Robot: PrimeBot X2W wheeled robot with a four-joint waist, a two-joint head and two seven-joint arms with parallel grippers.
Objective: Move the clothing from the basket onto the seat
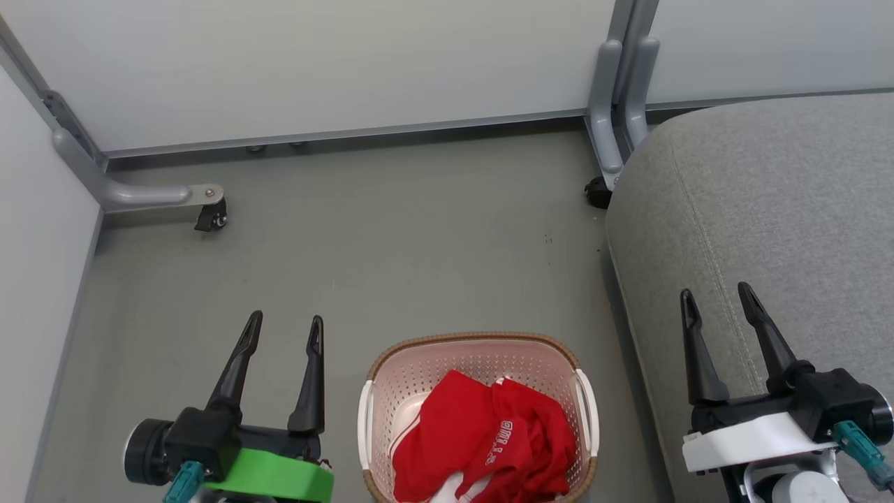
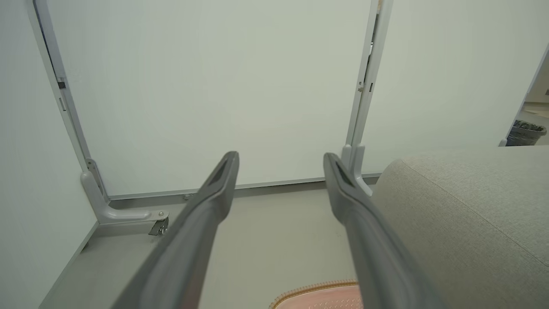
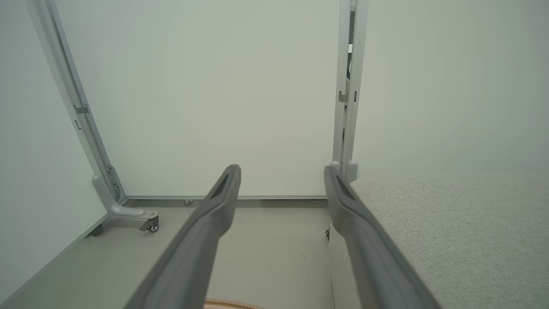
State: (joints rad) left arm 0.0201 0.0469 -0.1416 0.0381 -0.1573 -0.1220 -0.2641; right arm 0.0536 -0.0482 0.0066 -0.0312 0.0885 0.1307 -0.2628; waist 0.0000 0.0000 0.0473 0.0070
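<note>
Crumpled red fabric clothing (image 1: 482, 440) lies in the cream perforated plastic basket (image 1: 419, 377) on the grey floor (image 1: 391, 237), beside the grey woven seat (image 1: 768, 195). The left gripper (image 1: 286, 318) and the right gripper (image 1: 715, 290) flank it, jaws apart.

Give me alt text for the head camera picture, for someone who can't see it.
Red clothing lies heaped in a cream perforated basket on a grey floor, beside a large grey seat at the right. The left gripper and right gripper hang open and empty either side of the basket.
</note>
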